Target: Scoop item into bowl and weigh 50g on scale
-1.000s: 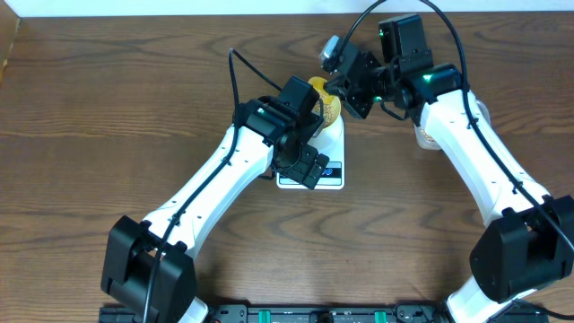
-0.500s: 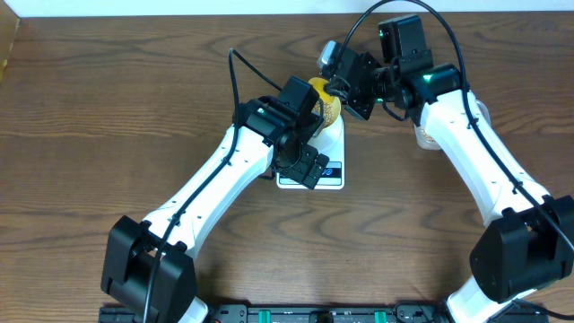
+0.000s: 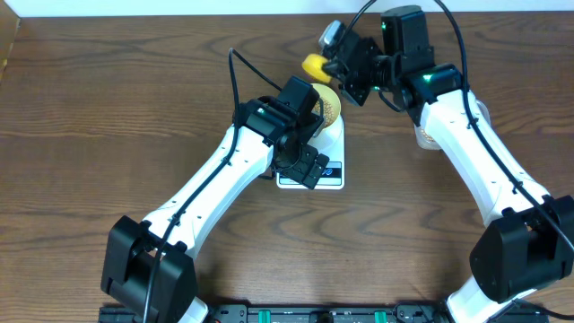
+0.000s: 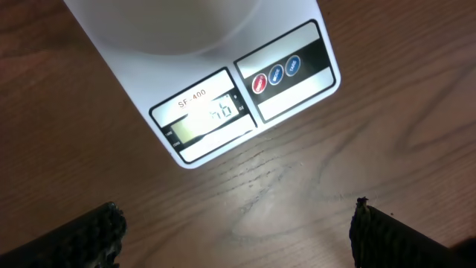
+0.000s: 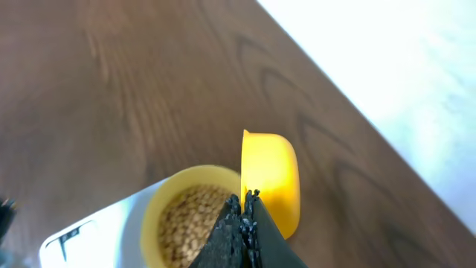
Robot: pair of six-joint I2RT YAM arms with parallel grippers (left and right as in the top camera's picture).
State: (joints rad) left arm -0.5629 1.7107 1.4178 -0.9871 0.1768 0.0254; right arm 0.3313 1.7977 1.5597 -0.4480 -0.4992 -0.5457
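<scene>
Right fingers (image 5: 232,232) grip bright yellow plastic scoop (image 5: 271,182) clear of round cream bowl (image 5: 151,219), likely letting white digital scale (image 4: 223,89) settle; left fingers (image 4: 82,238) open.

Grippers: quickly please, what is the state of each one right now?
Left gripper: open, holding nothing.
Right gripper: fingers closed on the yellow scoop.
</scene>
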